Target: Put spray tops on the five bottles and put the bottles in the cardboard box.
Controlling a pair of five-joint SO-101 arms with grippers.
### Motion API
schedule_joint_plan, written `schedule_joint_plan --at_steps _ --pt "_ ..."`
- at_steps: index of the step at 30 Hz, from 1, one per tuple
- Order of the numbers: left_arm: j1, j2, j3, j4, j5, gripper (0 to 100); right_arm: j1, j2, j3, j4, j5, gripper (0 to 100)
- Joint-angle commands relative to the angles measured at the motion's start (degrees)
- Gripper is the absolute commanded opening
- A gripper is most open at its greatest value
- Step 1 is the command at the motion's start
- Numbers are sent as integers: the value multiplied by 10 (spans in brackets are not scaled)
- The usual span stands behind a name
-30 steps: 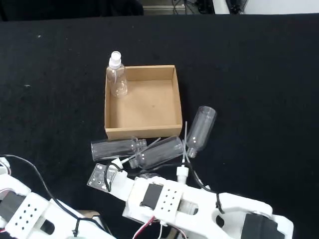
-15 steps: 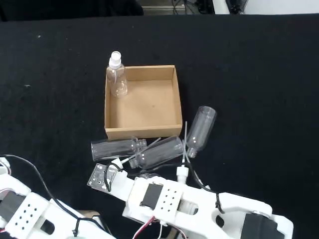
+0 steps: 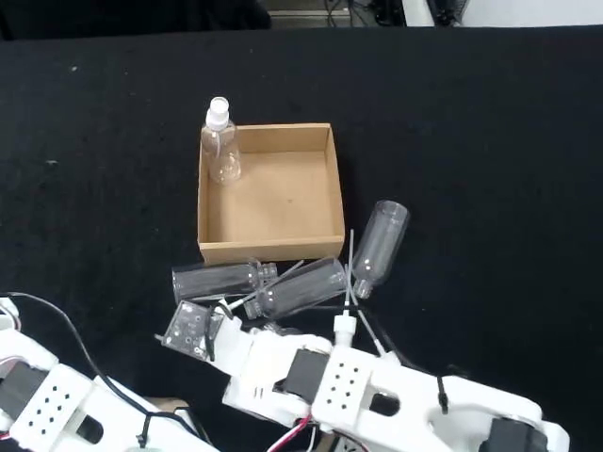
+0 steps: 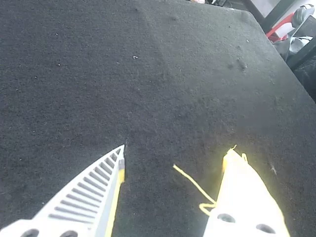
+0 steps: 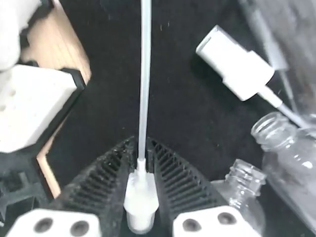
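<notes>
Clamped tight on a spray top [image 5: 140, 197] in the right gripper [image 5: 140, 148], black fingers pinching the white head, thin tube running straight out ahead. Close by, lying flat on the black table [image 3: 490, 141] with necks bare: four open bottles [image 3: 301, 285] in a loose cluster just in front of the cardboard box [image 3: 268, 252] — nothing fitted on any of them yet. Down there too, a loose spray top [image 5: 234, 69], tube trailing toward a bottle neck. Over at the left gripper [image 4: 177, 150], fingers spread wide above bare cloth, holding nothing. In the box so far, by the look of it, just one capped bottle [image 3: 221, 151], upright at the far left corner. Looks like one of five done, then — early days. Five bottles countable for sure. Still to come, judging by this: seating the held top in an open neck, capping the rest, then boxing the lot.
</notes>
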Motion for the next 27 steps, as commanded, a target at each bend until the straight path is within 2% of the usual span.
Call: schedule_joint_plan --at_steps 1,10,17,23,27 --pt "-6 0 -3 -12 2 225 34 -38 -7 20 5 10" --pt "-5 0 -3 -12 2 225 67 -162 -15 93 22 10" --pt "-4 0 -3 -12 2 225 185 -245 -43 142 62 11" --pt "-4 0 -3 -13 2 225 201 -276 -72 191 72 11" --pt "-4 0 -3 -13 2 225 273 -275 -97 199 101 11"
